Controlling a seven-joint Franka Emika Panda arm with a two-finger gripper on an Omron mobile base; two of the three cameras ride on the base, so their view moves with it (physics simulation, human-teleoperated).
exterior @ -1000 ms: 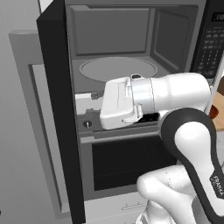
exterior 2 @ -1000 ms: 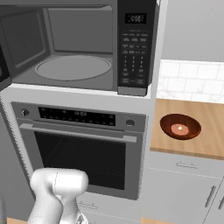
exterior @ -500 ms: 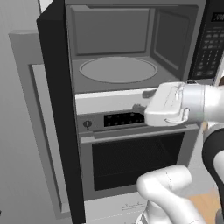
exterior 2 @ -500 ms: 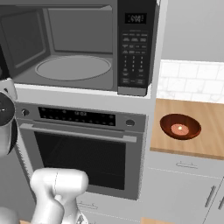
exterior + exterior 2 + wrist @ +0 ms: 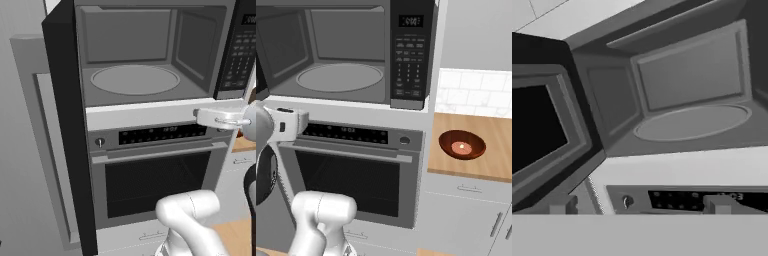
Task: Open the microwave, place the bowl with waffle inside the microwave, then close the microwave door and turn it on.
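Note:
The microwave (image 5: 150,45) stands open, its grey inside and round turntable (image 5: 135,79) bare. The microwave door (image 5: 65,125) is swung out to the left, edge-on and black; in the hand view its dark window (image 5: 537,130) is on the left. The keypad panel (image 5: 408,55) is on the right side. The reddish-brown bowl (image 5: 462,145) sits on the wooden counter (image 5: 496,150) right of the oven, with the pale waffle (image 5: 461,148) inside it. My gripper (image 5: 639,205) is open and holds nothing. It hangs in front of the oven's control strip, below the microwave's right corner (image 5: 200,116), far from the bowl.
A silver oven (image 5: 356,175) with a knob and a horizontal bar handle (image 5: 160,152) sits directly under the microwave. A white tiled wall (image 5: 476,92) backs the counter. Grey cabinet drawers (image 5: 466,215) lie below the counter. A tall grey panel (image 5: 30,150) stands left of the open door.
My hand has swung to the right across the front of the microwave and now sits below its right corner. The jaws stayed open. Door and bowl have not moved.

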